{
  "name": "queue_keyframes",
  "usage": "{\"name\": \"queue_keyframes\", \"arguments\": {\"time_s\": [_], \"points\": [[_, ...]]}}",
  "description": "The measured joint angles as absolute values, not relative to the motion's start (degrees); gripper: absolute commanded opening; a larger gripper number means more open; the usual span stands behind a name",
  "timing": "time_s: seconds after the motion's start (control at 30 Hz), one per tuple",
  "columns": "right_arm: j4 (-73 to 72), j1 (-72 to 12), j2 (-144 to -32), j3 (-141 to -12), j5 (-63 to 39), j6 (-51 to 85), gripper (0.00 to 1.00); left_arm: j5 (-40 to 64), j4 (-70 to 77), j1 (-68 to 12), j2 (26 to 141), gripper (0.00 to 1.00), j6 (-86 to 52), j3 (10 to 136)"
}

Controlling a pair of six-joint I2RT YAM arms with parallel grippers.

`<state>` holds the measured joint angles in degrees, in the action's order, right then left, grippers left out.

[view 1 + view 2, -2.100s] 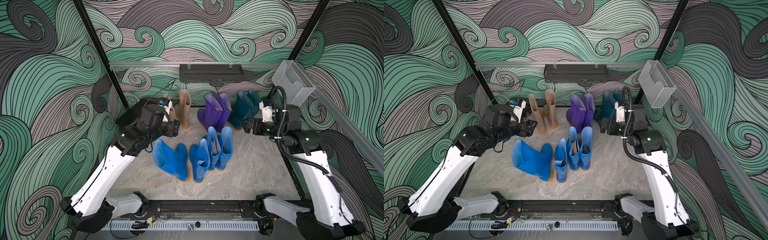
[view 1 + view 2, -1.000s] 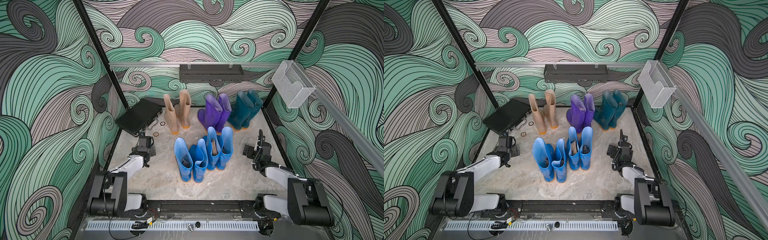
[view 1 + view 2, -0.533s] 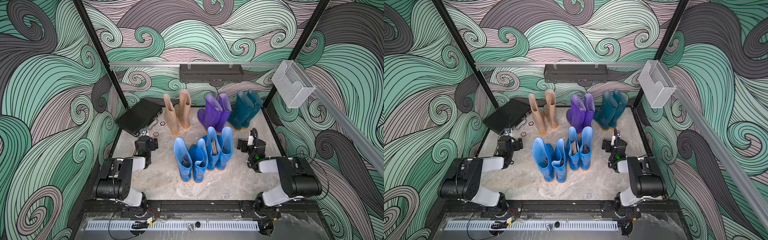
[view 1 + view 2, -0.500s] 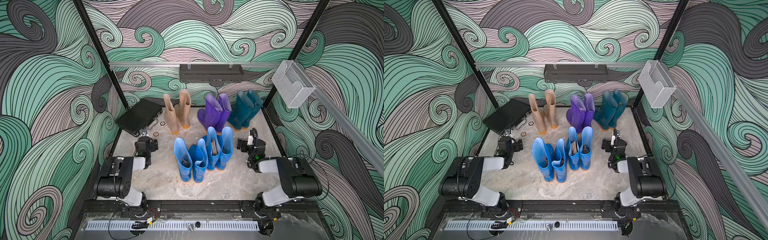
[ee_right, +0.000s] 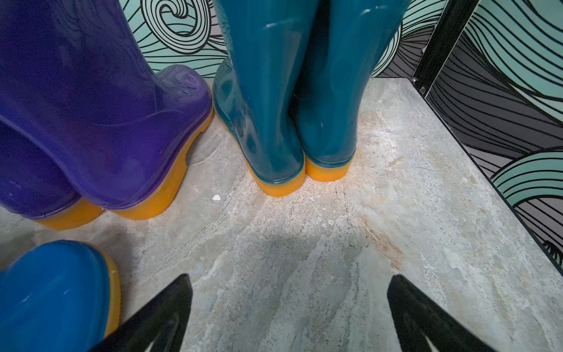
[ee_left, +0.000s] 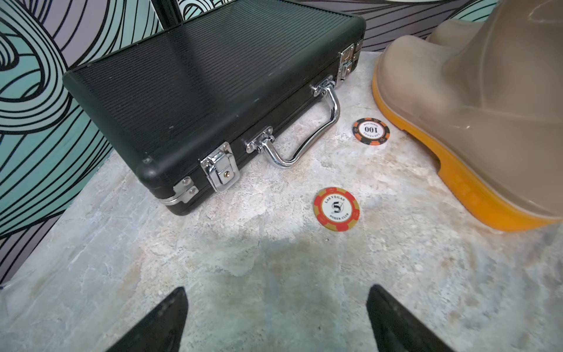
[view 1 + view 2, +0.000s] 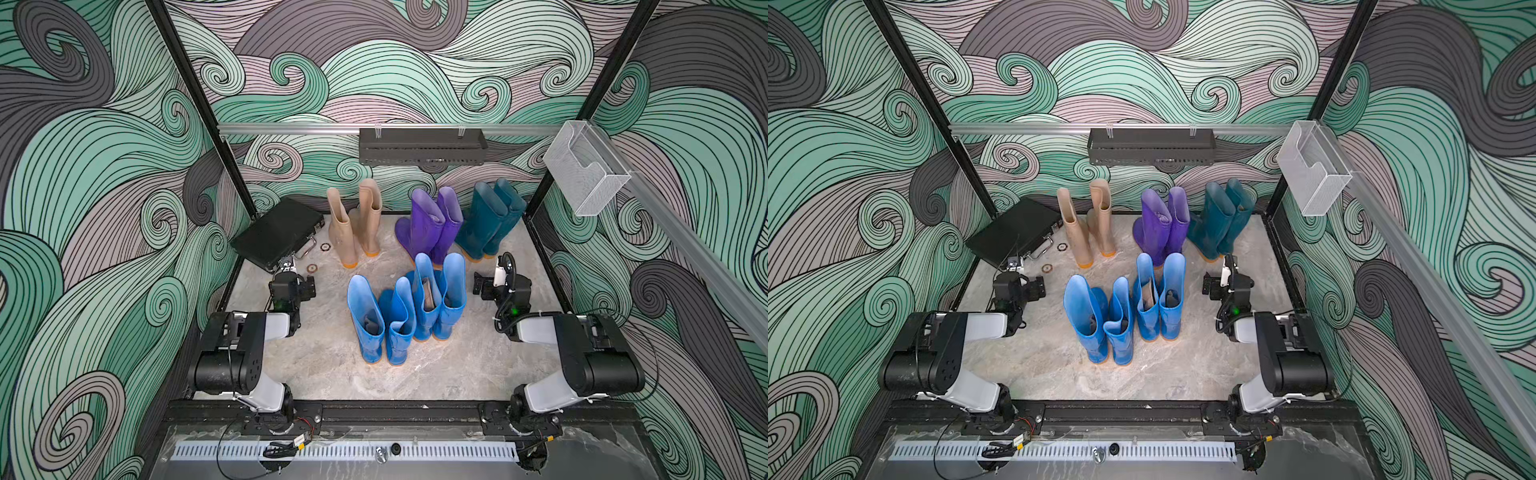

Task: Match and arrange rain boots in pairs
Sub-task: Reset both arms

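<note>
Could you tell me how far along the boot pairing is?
Done: beige pair, purple pair and teal pair stand at the back, four blue boots in two pairs in front. In hand: nothing; left gripper and right gripper are open, empty. Left: seemingly nothing.

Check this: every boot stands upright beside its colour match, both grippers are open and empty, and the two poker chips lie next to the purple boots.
Wrong on the chips: the two poker chips lie next to the beige boots, not the purple boots, as the left wrist view shows. The rest holds: boots upright and matched, left gripper and right gripper open and empty.
</note>
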<state>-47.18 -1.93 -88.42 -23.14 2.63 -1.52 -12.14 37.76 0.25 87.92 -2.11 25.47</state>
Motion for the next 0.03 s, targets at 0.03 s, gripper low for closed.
{"name": "queue_keyframes", "arguments": {"time_s": [0.03], "points": [[-47.2,-1.91,-88.42,-23.14,2.61,-1.5,0.99,-12.14,37.76,0.25,87.92,0.99,-2.2,25.47]]}}
